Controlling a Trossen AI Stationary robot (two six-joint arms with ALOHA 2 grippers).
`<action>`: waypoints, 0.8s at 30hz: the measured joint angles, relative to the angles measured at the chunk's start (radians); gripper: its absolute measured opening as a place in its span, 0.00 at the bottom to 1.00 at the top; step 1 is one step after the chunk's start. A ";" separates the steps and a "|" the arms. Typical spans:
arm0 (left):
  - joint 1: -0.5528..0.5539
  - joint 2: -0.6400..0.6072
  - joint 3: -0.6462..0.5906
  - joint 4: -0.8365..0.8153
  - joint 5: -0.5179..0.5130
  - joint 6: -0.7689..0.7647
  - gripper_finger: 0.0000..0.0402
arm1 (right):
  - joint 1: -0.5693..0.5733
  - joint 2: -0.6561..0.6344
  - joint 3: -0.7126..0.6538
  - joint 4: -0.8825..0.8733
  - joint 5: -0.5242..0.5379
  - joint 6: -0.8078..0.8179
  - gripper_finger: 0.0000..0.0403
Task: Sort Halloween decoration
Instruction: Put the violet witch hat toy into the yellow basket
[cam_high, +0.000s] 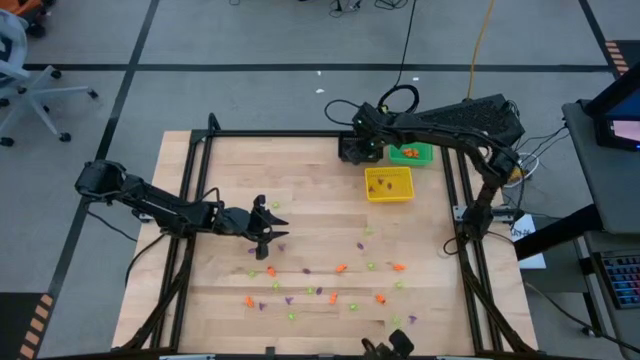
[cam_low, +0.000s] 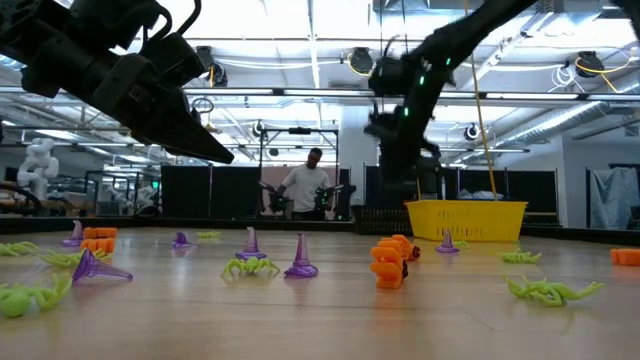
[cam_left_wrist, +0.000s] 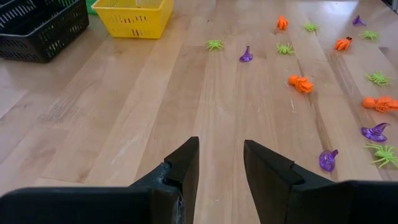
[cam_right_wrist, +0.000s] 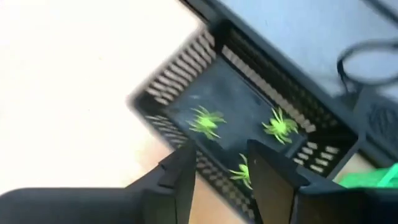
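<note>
Black bin (cam_right_wrist: 249, 124) with three green spiders (cam_right_wrist: 205, 121), yellow bin (cam_high: 389, 184)

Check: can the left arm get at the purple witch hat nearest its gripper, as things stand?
Probably yes. The left gripper hangs open and empty over bare wood, and the purple witch hat lies just ahead and to one side, with a green spider and another purple hat beside it.

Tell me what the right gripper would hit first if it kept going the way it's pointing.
Most likely the black bin's floor, where green spiders lie; the right gripper hangs open above it, though depth is unclear.
</note>
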 joint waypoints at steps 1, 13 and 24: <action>0.000 0.000 0.000 0.000 0.000 0.000 0.32 | 0.016 -0.030 0.000 0.002 0.001 -0.005 0.33; -0.030 0.000 0.000 0.000 0.000 0.000 0.32 | 0.478 -0.329 -0.092 -0.007 0.151 0.022 0.33; -0.167 0.000 0.037 -0.003 -0.058 -0.052 0.32 | 0.932 -0.310 -0.369 0.377 0.281 0.182 0.33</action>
